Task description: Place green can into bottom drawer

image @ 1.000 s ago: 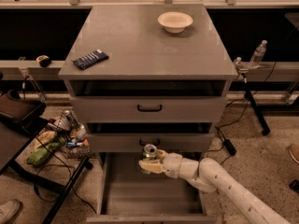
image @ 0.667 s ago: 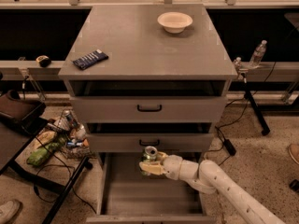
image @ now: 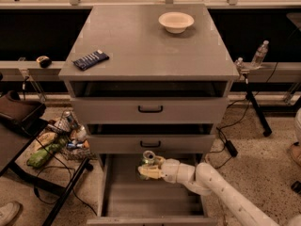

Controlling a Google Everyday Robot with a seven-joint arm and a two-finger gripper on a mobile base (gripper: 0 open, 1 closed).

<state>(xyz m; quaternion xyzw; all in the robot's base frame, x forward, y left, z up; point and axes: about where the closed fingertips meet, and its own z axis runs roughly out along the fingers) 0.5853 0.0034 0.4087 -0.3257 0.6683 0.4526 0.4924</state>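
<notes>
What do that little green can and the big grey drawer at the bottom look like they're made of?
The small slim green can, held in the gripper over the wide grey bottom drawer, looks like thin metal: its top shines silver. The drawer seems matt painted metal or laminate; its even surface leaves that open.

There's the green can (image: 148,157), silver on top, clasped in the cream-yellow pincer (image: 147,166), which hangs over the plain grey bottom drawer (image: 107,192), just below the middle drawer front. A glossy white arm (image: 221,192) runs off behind it. Up above, the desk (image: 136,41) is flat matte grey, no pattern at all. On it sit a cream bowl (image: 176,21) and a dark-blue packet (image: 91,59) with pale print. The black handles (image: 150,109) stand out on the two grey upper drawers. The floor (image: 263,154) is beige and finely speckled.
</notes>
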